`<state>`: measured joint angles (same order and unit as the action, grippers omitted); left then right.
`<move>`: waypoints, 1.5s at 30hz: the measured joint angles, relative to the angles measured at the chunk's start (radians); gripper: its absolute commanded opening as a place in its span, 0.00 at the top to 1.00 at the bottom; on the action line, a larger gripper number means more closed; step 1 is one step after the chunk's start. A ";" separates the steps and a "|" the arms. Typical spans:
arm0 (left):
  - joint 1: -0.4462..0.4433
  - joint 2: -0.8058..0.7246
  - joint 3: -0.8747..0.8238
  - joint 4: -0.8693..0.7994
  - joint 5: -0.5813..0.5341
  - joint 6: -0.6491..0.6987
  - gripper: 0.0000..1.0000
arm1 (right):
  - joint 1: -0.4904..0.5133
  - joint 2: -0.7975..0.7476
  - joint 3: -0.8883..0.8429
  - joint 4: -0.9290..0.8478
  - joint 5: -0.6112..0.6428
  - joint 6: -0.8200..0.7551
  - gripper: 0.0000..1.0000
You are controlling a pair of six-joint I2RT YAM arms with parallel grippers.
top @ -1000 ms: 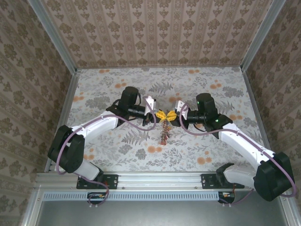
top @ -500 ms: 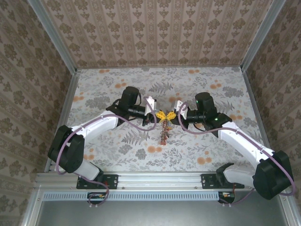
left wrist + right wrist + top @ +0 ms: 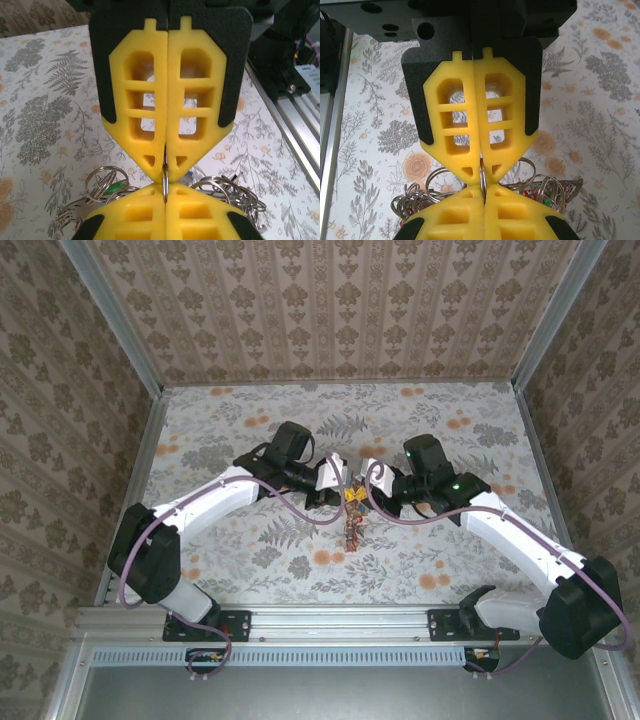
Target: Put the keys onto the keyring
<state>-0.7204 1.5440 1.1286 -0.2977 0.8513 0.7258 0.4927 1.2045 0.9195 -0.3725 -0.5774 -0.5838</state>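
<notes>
Left wrist: my left claw [image 3: 165,172] and right claw [image 3: 481,175] both pinch the keyring [image 3: 164,183] wire, tips meeting; next, I judge, working a gap open there.

Tabletop [image 3: 250,430]: pale cloth printed with grey ferns, leaves and orange flowers, lying flat. Back wall [image 3: 340,310] and side walls [image 3: 50,410]: beige-brown damask wallpaper in vertical stripes. Aluminium posts [image 3: 112,315] stand at the rear corners. Aluminium rail [image 3: 330,620] runs along the near edge, with a grey ribbed strip [image 3: 330,655] just below it.

Right end effector [image 3: 481,173] clamped on keyring [image 3: 482,181], left end effector [image 3: 484,194] opposite, seemingly clamped too
</notes>
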 measured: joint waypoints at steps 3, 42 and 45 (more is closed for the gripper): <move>0.002 0.000 -0.002 0.004 0.004 -0.008 1.00 | 0.002 0.000 0.000 0.001 0.003 0.000 0.89; 0.078 -0.014 -0.118 0.323 0.211 -0.230 1.00 | -0.063 -0.027 -0.110 0.261 -0.141 0.094 1.00; 0.077 -0.014 -0.118 0.321 0.206 -0.229 0.99 | -0.063 -0.027 -0.110 0.260 -0.140 0.094 1.00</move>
<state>-0.6430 1.5295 1.0103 0.0235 1.0576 0.4969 0.4297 1.1770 0.8093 -0.1123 -0.7177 -0.4900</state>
